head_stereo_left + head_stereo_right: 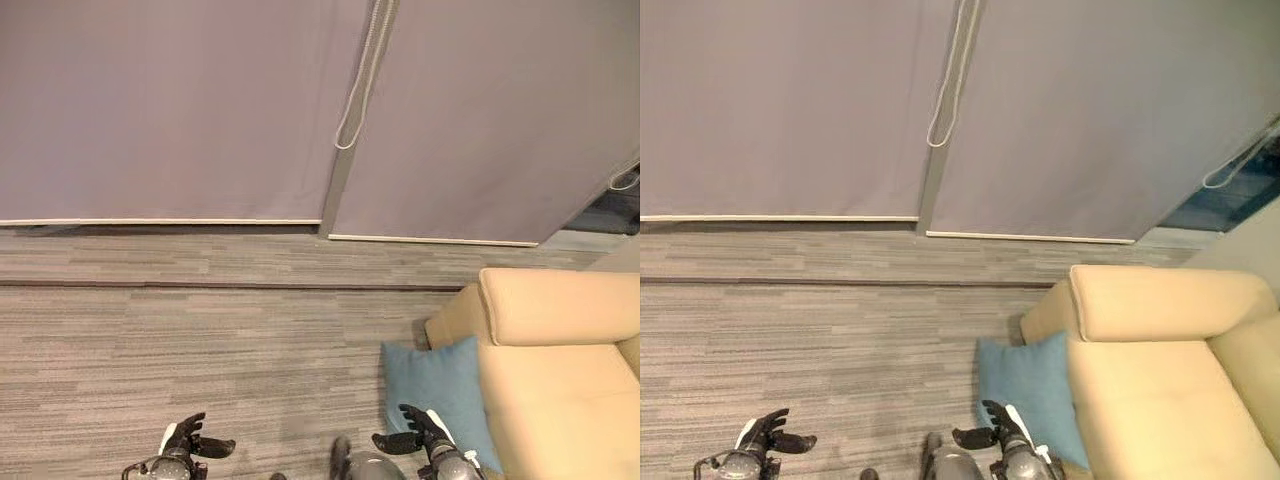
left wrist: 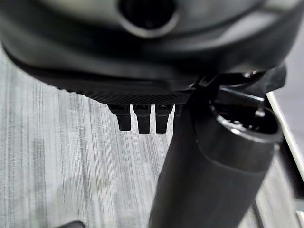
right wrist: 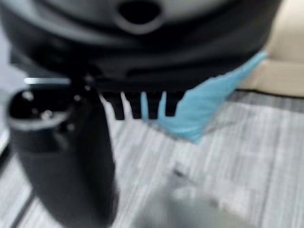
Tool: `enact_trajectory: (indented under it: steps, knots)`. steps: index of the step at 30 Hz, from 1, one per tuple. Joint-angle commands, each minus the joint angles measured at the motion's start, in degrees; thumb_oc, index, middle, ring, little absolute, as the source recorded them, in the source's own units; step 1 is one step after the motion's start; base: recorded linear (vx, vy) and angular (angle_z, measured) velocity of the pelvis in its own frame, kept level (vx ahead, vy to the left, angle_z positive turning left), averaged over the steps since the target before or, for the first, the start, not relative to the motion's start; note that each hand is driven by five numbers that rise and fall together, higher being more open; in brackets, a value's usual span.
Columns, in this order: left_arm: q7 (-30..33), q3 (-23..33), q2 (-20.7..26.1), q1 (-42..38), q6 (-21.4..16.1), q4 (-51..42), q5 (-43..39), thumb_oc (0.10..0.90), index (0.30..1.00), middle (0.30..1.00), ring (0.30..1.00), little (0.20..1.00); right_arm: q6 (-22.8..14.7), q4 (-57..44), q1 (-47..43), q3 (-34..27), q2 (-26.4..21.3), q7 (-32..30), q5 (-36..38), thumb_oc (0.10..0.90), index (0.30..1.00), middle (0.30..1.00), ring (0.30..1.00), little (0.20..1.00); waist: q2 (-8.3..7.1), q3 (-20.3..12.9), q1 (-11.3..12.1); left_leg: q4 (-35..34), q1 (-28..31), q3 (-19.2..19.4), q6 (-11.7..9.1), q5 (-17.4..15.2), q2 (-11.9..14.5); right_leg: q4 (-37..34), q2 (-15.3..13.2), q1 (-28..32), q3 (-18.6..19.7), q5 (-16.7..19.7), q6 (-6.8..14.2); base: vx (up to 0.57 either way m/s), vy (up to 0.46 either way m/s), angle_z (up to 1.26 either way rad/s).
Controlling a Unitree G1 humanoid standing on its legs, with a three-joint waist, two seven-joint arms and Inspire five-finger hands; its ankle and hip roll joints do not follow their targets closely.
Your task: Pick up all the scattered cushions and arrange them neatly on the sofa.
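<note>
Nearby, blue cushion (image 1: 443,398) leans against sofa (image 1: 560,370).

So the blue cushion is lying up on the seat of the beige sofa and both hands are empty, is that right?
Not quite. The blue cushion is not on the seat: it stands on the carpet, leaning against the front of the beige sofa, as the left eye view shows. The rest holds: the left hand and right hand are both open and empty.
</note>
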Motion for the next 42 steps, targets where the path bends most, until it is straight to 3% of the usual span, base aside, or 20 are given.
enact_trajectory:
  steps: [1, 6, 7, 11, 14, 15, 16, 18, 19, 24, 28, 30, 32, 34, 35, 39, 41, 42]
  knots:
    - [0.59, 0.26, 0.60, 1.61, -1.64, -0.71, 1.73, 0.800, 0.900, 0.900, 0.900, 0.900, -0.65, 1.32, -0.06, -3.11, -4.01, -1.19, -0.29, 0.800, 0.900, 0.900, 0.900, 0.900, -0.55, 0.40, -0.38, 1.32, 2.56, -7.24, -5.74, -2.75, 3.88, -9.33, 3.30, 12.83, 4.13, 5.24, 3.31, 0.34, -0.081, -0.06]
    - [0.14, -0.66, -0.01, 2.00, -1.52, -0.48, 2.78, 0.800, 0.900, 0.900, 0.900, 0.900, -0.89, 2.08, 1.04, -4.28, -4.13, -1.50, 0.84, 0.800, 0.900, 0.900, 0.900, 0.900, -0.98, -1.03, -1.36, 8.88, 1.34, -5.91, -8.96, -0.99, 5.74, -12.43, 4.96, 16.63, 4.65, 4.61, 1.73, 0.18, -0.087, 0.24]
    - [-0.19, -1.03, 0.11, 1.82, -1.43, -0.71, 3.01, 0.800, 0.900, 0.900, 0.900, 0.900, -1.01, 2.10, 1.17, -4.49, -4.68, -1.57, 1.15, 0.800, 0.900, 0.900, 0.900, 0.900, -1.53, -0.97, -1.38, 15.56, -0.61, -5.26, -10.40, 1.17, 6.82, -13.60, 5.44, 18.56, 5.12, 4.37, 0.73, 0.08, -0.062, 0.21]
    - [-0.28, -1.68, -0.18, 1.17, -1.35, -1.25, 2.91, 0.800, 0.900, 0.900, 0.900, 0.900, -0.89, 2.72, 1.17, -4.83, -5.06, -1.68, 2.07, 0.800, 0.900, 0.900, 0.900, 0.900, -2.02, -0.73, -1.08, 20.99, -2.97, -5.16, -10.50, 2.67, 7.87, -14.57, 6.37, 20.68, 6.67, 3.43, -0.34, 0.11, -0.036, -0.31]
    - [-0.10, -2.82, -0.72, 0.49, -1.39, -1.48, 2.50, 0.800, 0.900, 0.900, 0.900, 0.900, -0.67, 3.51, 0.68, -4.78, -5.43, -2.11, 2.38, 0.800, 0.900, 0.900, 0.900, 0.900, -2.95, -0.53, -0.01, 15.65, -6.13, -7.61, -8.92, -1.17, 7.81, -15.74, 5.83, 22.68, 9.65, 2.70, 0.55, 0.12, 0.056, -0.42]
    - [-0.10, -2.82, -0.69, 0.47, -1.39, -1.48, 2.50, 0.800, 0.900, 0.900, 0.900, 0.900, -0.67, 3.51, 0.66, -4.80, -5.40, -2.11, 2.38, 0.800, 0.900, 0.900, 0.900, 0.900, -3.07, -0.65, -0.08, 15.42, -6.22, -7.63, -8.89, -0.92, 7.67, -15.74, 5.71, 22.52, 9.62, 2.74, 0.57, 0.12, 0.093, -0.57]
    - [-0.01, -3.26, -0.95, 0.22, -1.55, -1.25, 2.15, 0.800, 0.900, 0.900, 0.900, 0.900, -0.68, 3.92, 0.29, -4.54, -5.47, -2.21, 2.25, 0.800, 0.900, 0.900, 0.900, 0.900, -2.81, -0.55, 0.59, 10.38, -7.30, -11.73, -9.16, 0.06, 6.30, -15.85, 6.12, 23.08, 11.63, 2.48, 0.85, 0.11, 0.097, -0.77]
    - [0.30, -3.48, -1.11, -0.16, -1.69, -1.07, 1.82, 0.800, 0.900, 0.900, 0.900, 0.900, -0.77, 4.15, -0.22, -3.96, -5.55, -2.52, 1.51, 0.800, 0.900, 0.900, 0.900, 0.900, -2.18, -0.33, 1.26, 6.85, -8.75, -16.76, -9.58, 2.53, 5.03, -15.66, 6.90, 23.30, 14.18, 2.37, 0.88, 0.10, 0.107, -0.92]
    - [0.20, -3.49, -1.28, -0.24, -1.72, -0.54, 1.79, 0.800, 0.900, 0.900, 0.900, 0.900, -0.78, 4.12, -0.31, -4.62, -5.61, -2.39, 2.11, 0.800, 0.900, 0.900, 0.900, 0.900, -1.88, -0.49, 1.10, 5.89, -8.40, -17.31, -9.72, 2.72, 4.84, -15.47, 7.02, 23.42, 14.86, 2.16, 1.07, 0.08, 0.110, -0.99]
    - [-0.34, -3.18, -1.83, 1.12, -1.20, 0.85, 3.46, 0.800, 0.900, 0.900, 0.900, 0.900, -0.46, 4.39, 0.00, -5.15, -4.83, -2.12, 1.86, 0.800, 0.900, 0.900, 0.900, 0.900, -0.23, -2.01, -0.03, 0.37, -4.12, -15.27, -7.85, 3.03, 4.70, -13.07, 7.27, 22.21, 18.02, 2.18, 1.87, 0.10, 0.161, -0.78]
    - [-0.23, -2.38, -1.25, 1.57, -1.29, 0.35, 3.06, 0.800, 0.900, 0.900, 0.900, 0.900, -0.16, 3.97, -0.48, -5.04, -4.63, -2.23, 1.84, 0.800, 0.900, 0.900, 0.900, 0.900, 0.83, -1.81, 0.51, -1.26, -2.91, -12.30, -6.22, 3.06, 4.82, -10.01, 6.98, 19.76, 19.13, 2.43, 3.10, 0.01, 0.112, -0.75]
    - [0.08, -1.82, -1.06, 1.78, -1.47, 0.14, 2.50, 0.800, 0.900, 0.900, 0.900, 0.900, -0.35, 3.59, -1.20, -4.92, -4.51, -2.31, 1.85, 0.800, 0.900, 0.900, 0.900, 0.900, 1.46, -1.08, 1.58, -2.17, -2.29, -9.88, -5.77, 3.06, 5.14, -7.92, 5.48, 17.60, 15.56, 2.91, 4.14, -0.05, 0.076, -1.52]
    - [0.16, -0.60, -0.68, 2.21, -1.32, 0.21, 1.48, 0.800, 0.900, 0.900, 0.900, 0.900, -0.49, 2.87, -2.36, -4.69, -4.65, -2.39, 1.44, 0.800, 0.900, 0.900, 0.900, 0.900, 2.61, -0.65, 3.40, -4.29, -0.86, -5.44, -6.18, 3.51, 6.68, -8.87, -0.83, 16.46, -0.22, 4.57, 4.22, -0.03, -0.050, -1.76]
    - [0.09, 0.15, -0.44, 2.21, -1.24, 0.44, 1.39, 0.800, 0.900, 0.900, 0.900, 0.900, -0.28, 3.02, -2.64, -5.19, -4.84, -2.52, 1.59, 0.800, 0.900, 0.900, 0.900, 0.900, 3.44, -0.44, 3.56, -5.73, 1.49, -3.24, -6.73, 2.59, 8.10, -8.86, -2.67, 15.42, -5.18, 5.25, 5.21, 0.11, -0.153, -1.61]
    - [-0.12, 0.10, -0.31, 1.82, -1.34, 0.65, 1.58, 0.800, 0.900, 0.900, 0.900, 0.900, -0.21, 3.39, -2.45, -5.67, -5.05, -2.38, 2.05, 0.800, 0.900, 0.900, 0.900, 0.900, 3.13, -0.04, 3.30, -5.52, 1.44, -1.87, -6.78, 3.23, 8.05, -10.31, -3.54, 15.50, -6.91, 6.19, 4.85, 0.18, -0.266, -1.09]
    - [-0.58, -1.70, -1.30, 0.46, -1.62, 0.19, 1.78, 0.800, 0.900, 0.900, 0.900, 0.900, -0.26, 5.32, -1.47, -6.68, -5.45, -2.58, 3.46, 0.800, 0.900, 0.900, 0.900, 0.900, 2.54, -0.76, 1.34, -2.62, 1.97, -2.40, -8.31, 1.55, 9.15, -13.16, -0.78, 16.61, -2.12, 5.97, 3.94, 0.18, -0.284, -0.13]
    - [-0.99, -3.23, -2.24, -0.61, -1.65, -0.45, 1.87, 0.800, 0.900, 0.900, 0.900, 0.900, -0.56, 5.58, -0.78, -7.20, -6.07, -2.71, 4.33, 0.800, 0.900, 0.900, 0.900, 0.900, 2.34, -0.47, 0.46, 5.44, -0.07, -1.53, -9.94, 1.07, 11.57, -15.38, 1.01, 19.02, -1.86, 4.87, 2.58, 0.22, -0.327, 0.01]
    - [-1.15, -3.89, -2.69, -1.43, -1.69, -1.54, 0.88, 0.800, 0.900, 0.900, 0.900, 0.900, -0.47, 6.05, -0.59, -7.16, -6.50, -2.91, 4.69, 0.800, 0.900, 0.900, 0.900, 0.900, 1.87, 0.62, 0.94, 14.75, -3.91, -3.21, -10.96, 4.91, 13.38, -16.74, 2.50, 21.40, -1.13, 3.76, 0.78, 0.31, -0.275, 0.09]
